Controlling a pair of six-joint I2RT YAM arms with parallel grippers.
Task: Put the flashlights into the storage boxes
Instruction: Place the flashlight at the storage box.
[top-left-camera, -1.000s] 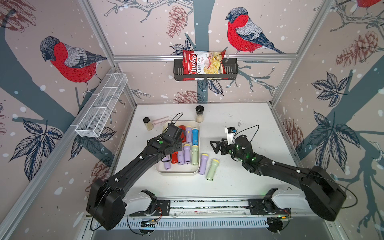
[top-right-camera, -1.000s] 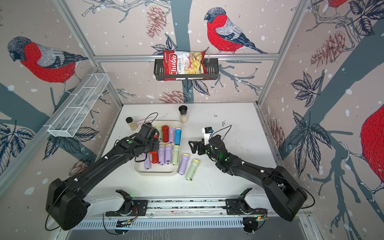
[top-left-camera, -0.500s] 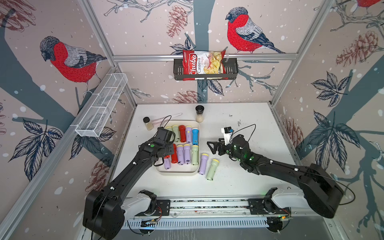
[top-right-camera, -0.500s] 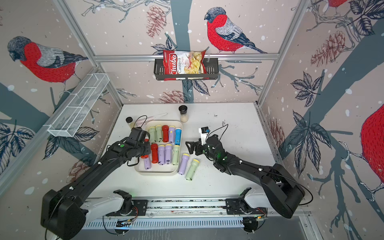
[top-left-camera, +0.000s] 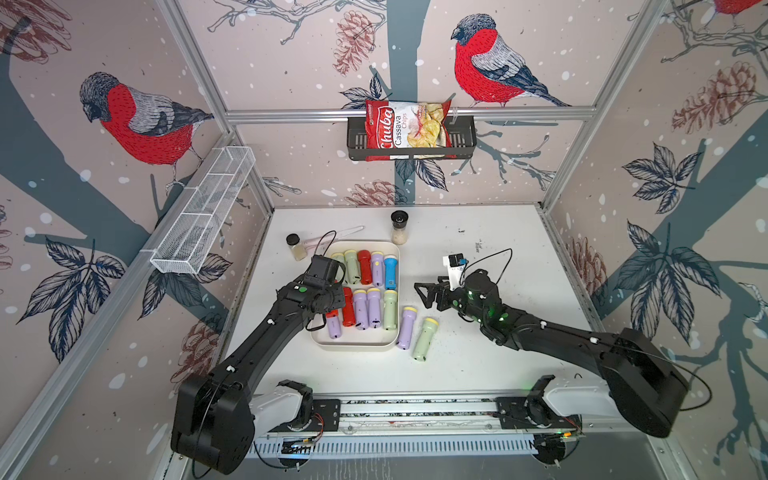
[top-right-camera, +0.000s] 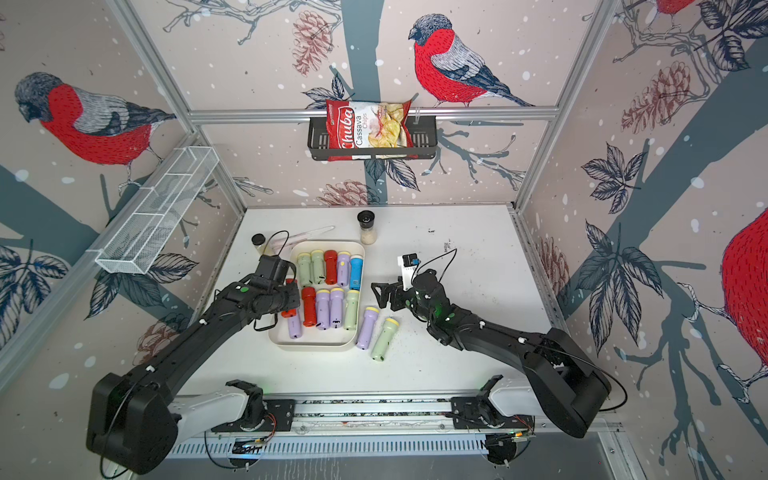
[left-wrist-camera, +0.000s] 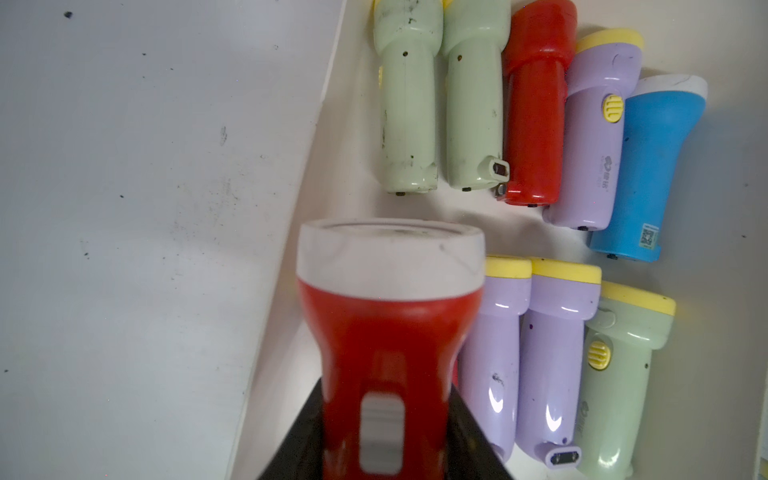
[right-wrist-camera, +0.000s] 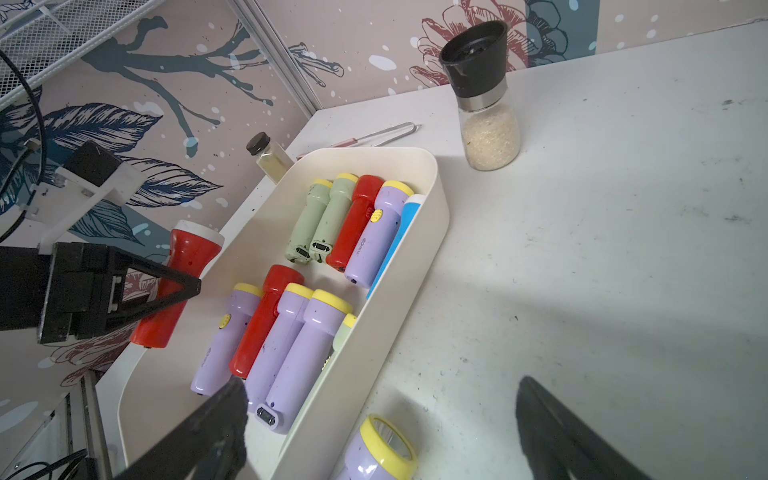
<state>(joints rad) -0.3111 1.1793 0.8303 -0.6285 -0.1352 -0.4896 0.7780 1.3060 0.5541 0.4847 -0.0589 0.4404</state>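
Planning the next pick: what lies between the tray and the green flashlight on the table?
A lilac flashlight, lying on the table beside the tray, in both top views.

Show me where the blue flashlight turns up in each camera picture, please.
In a top view: the blue flashlight lies inside the cream tray, at the end of the far row nearest the right arm.
In a top view: blue flashlight, same spot.
Left wrist view: blue flashlight ends its row, beside a lilac flashlight.
Right wrist view: blue flashlight, partly hidden behind the tray's wall.
Shared landmark: the cream tray.
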